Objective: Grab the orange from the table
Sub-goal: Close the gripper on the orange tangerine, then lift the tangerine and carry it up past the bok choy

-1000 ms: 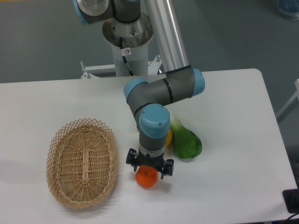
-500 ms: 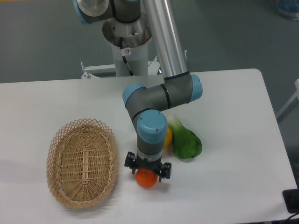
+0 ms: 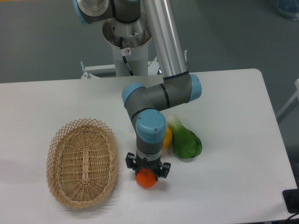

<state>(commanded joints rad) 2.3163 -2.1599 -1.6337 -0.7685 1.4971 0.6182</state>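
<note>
Nearest to us, toward the front edge of the counter (image 3: 233, 186) and a little left of its middle, we see the orange (image 3: 146, 178) resting on the white surface. The gripper (image 3: 147, 171) points straight down on it, and its dark fingers (image 3: 130, 163) sit on the left and right flanks of the fruit, closed in against its sides; the upper part of the orange is hidden by the gripper body, so we cannot tell how firm the contact is, and the fruit looks level with the counter rather than raised.

To the left, near the front left part of the counter, we find an oval wicker basket (image 3: 82, 162) lying open side up, apart from the orange and the gripper.

Just behind the gripper, the blue-capped wrist (image 3: 150, 129) of the arm rises, and tucked against its right side we make out a sliver of a yellow fruit (image 3: 167, 137). Touching that fruit on the right lies a green leafy vegetable (image 3: 186, 141) with a pale stem end pointing toward the back.

Farther back, the grey elbow joints (image 3: 161, 95) bend over the middle of the counter, and the silver arm tube (image 3: 164, 37) climbs toward the back edge, where the robot's pedestal (image 3: 127, 39) stands beyond the counter on a grey floor (image 3: 42, 42).
</note>
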